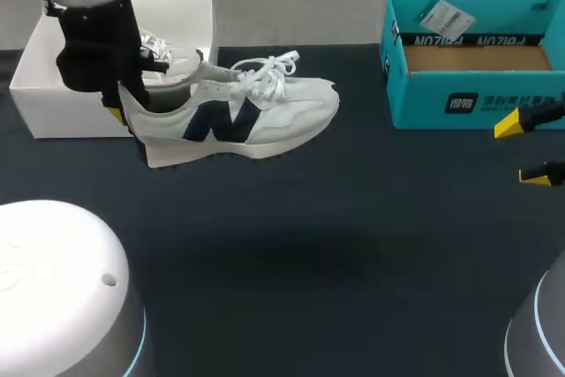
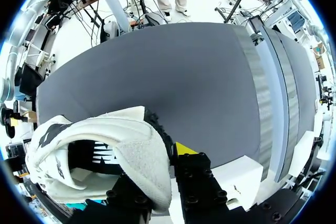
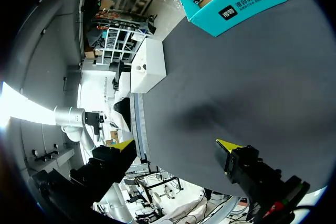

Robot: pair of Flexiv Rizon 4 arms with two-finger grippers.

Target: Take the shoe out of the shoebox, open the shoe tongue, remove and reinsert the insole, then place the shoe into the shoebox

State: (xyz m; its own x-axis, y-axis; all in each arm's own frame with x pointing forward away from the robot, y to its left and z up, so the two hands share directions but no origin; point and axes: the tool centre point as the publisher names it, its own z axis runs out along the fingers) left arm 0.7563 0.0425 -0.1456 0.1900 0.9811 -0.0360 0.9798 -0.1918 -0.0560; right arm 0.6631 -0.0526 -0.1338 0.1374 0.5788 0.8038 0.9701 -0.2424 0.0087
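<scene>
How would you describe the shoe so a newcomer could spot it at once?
On the dark table, find the white box at the back left. The shoe is just right of it, heel held in the left hand. Unlike that box, it has white laces and a dark letter on its side.

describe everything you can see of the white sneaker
The white sneaker has a dark side logo, loosely tied white laces, a pale sole and mesh-like panels. It is upright over the dark table, toe to the robot's right, beside the white shoebox. The left gripper is shut on its heel; a dark insole shows inside.
</scene>
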